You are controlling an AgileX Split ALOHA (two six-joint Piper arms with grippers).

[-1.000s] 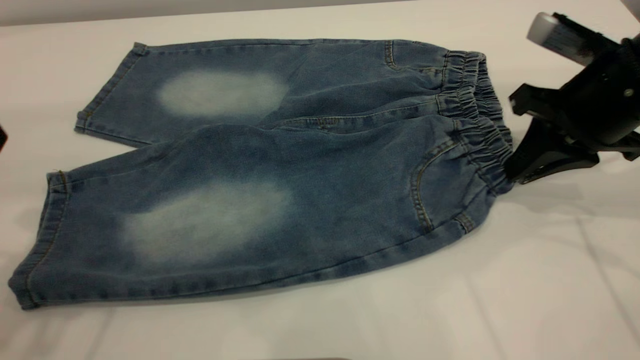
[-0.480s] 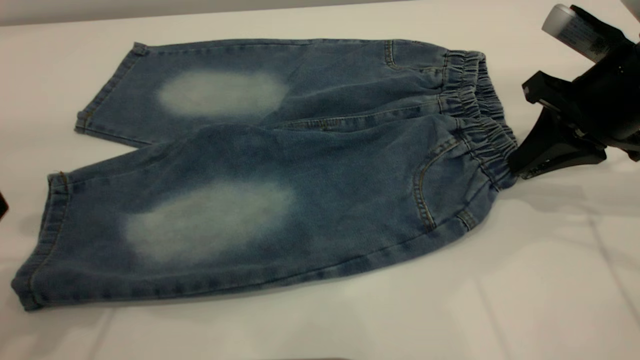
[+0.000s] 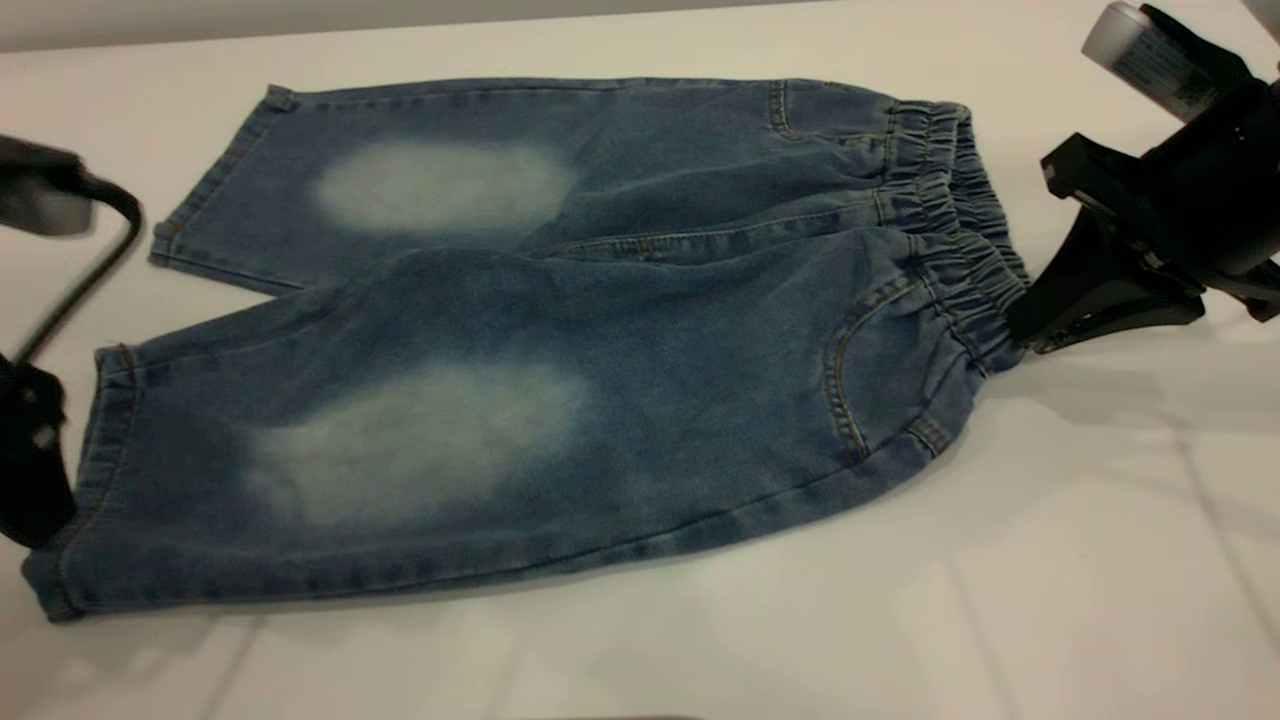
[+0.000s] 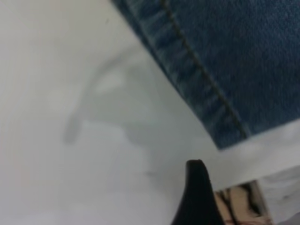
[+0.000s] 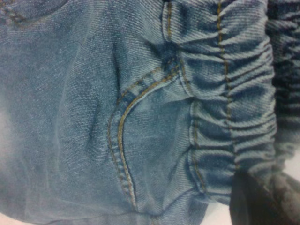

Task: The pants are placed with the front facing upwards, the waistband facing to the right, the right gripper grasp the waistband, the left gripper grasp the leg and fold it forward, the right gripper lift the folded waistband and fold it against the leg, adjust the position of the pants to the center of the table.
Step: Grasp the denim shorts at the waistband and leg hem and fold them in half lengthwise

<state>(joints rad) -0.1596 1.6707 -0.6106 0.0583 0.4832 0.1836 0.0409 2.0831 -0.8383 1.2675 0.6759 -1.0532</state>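
The blue denim pants [image 3: 560, 330] lie flat on the white table [image 3: 1080, 560], front up, with a pale oval on each knee. The legs point left and the gathered waistband [image 3: 945, 210] is at the right. My right gripper [image 3: 1018, 335] is shut on the waistband's near corner, which bunches at its dark fingertips [image 5: 253, 201] in the right wrist view beside the curved pocket seam [image 5: 123, 136]. My left gripper [image 3: 35, 480] is at the left edge, right beside the near leg's hem [image 3: 100, 450]. The left wrist view shows that hem's corner [image 4: 201, 89] over bare table.
The left arm's grey body and black cable [image 3: 85, 240] hang over the table beside the far leg's hem [image 3: 200, 200]. Bare tabletop runs along the near side [image 3: 700, 640] and behind the pants. The table's edge [image 4: 262, 164] lies close to the left gripper.
The left arm has swung in from the left edge to the near leg's hem. The right gripper has stayed still at the waistband corner.
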